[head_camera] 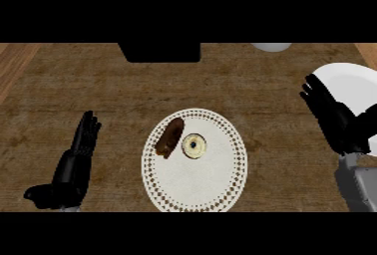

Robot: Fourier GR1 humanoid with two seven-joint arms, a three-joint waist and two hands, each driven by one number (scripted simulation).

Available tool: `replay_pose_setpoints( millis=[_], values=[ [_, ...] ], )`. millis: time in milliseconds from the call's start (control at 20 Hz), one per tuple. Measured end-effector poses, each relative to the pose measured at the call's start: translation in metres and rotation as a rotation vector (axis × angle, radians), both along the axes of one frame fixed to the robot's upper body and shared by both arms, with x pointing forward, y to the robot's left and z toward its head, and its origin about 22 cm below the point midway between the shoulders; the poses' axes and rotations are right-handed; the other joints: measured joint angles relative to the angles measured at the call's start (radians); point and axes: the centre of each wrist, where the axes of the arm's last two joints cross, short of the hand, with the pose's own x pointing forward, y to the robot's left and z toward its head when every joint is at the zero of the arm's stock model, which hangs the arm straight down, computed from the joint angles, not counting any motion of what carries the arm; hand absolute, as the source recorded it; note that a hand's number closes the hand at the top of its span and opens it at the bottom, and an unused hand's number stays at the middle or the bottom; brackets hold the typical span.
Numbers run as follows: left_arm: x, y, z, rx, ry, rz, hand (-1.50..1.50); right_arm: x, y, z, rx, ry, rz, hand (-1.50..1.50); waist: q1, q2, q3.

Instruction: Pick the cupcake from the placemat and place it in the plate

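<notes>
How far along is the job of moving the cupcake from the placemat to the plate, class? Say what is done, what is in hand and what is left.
Done: nothing yet shows. The cupcake stands upright on the placemat. In hand: neither hand holds anything; the left hand is open at the left, and the right hand is open over the near edge of the plate. Left: grasp the cupcake, carry it right and set it in the plate.

1 round white lace-edged placemat (195,184), 1 brown cupcake with pale icing (182,142), 1 round white plate (352,87), 2 black hands: left (74,162), right (331,117).
</notes>
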Motion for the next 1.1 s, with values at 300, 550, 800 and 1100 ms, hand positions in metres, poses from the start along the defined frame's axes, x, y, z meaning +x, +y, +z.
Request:
replay_pose_setpoints(
  millis=[300, 550, 800, 1100],
  values=[
    [0.025, 0.018, 0.011, 0.064, 0.078, 0.003, 0.0, 0.03, 0.067, 0.016, 0.103, -0.123, 0.308, 1.5, 0.004, 0.02, -0.029],
    [0.031, 0.029, 0.01, 0.067, 0.174, -0.021, 0.0, 0.031, 0.079, 0.015, -0.091, -0.324, 0.265, -1.5, -0.004, 0.019, -0.04],
    [0.051, 0.04, 0.018, 0.061, 0.229, -0.029, 0.0, 0.023, 0.097, -0.047, -0.057, -0.382, 0.346, -1.5, -0.014, 0.02, -0.039],
    [0.058, 0.048, 0.018, 0.054, 0.251, -0.024, 0.0, 0.021, 0.095, -0.06, -0.236, -0.392, 0.483, -1.5, -0.023, 0.015, -0.04]
  ],
)
